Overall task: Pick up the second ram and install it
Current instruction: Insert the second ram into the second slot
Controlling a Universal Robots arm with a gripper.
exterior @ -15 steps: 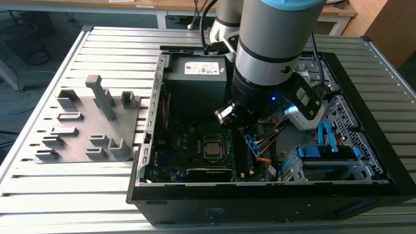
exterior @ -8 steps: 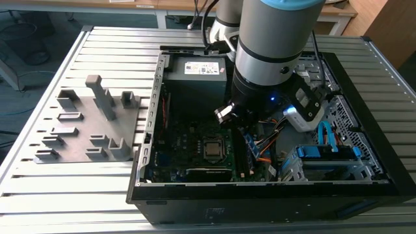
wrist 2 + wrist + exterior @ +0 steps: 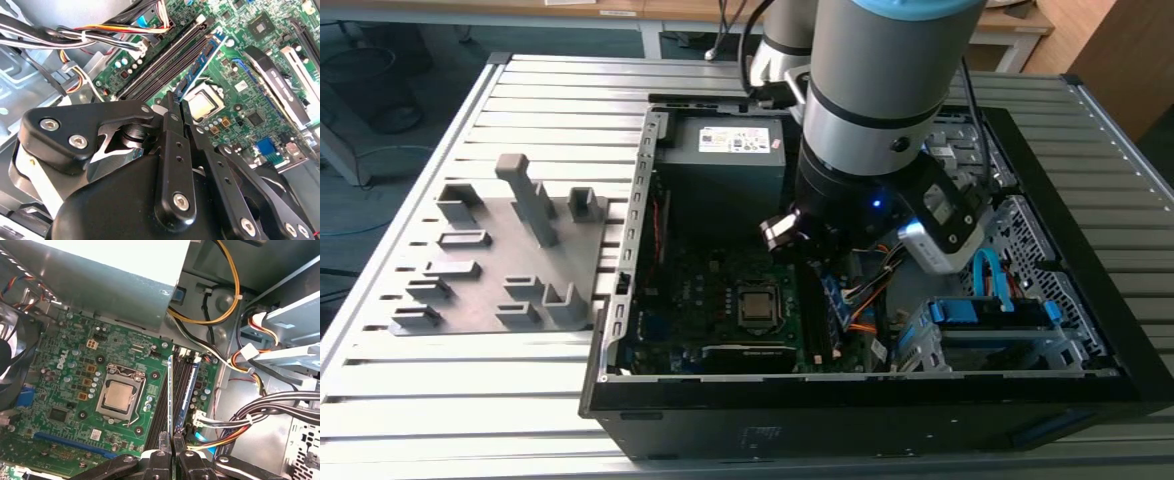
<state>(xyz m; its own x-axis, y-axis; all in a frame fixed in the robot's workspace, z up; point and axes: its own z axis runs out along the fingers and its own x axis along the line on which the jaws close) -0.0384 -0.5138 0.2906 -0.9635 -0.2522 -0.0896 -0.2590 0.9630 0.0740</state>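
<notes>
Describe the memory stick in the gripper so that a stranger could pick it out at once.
Inside the open computer case, find the square processor socket beside the long dark memory slots. The second ram is the thin board standing on edge among them, pinched in the gripper; the other stick stands farther from the socket, ungripped.

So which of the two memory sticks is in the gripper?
The thin, dark, flat memory stick, clamped edge-on in the black metal gripper. The blue-labelled memory stick stands beside it on the green motherboard, untouched.
</notes>
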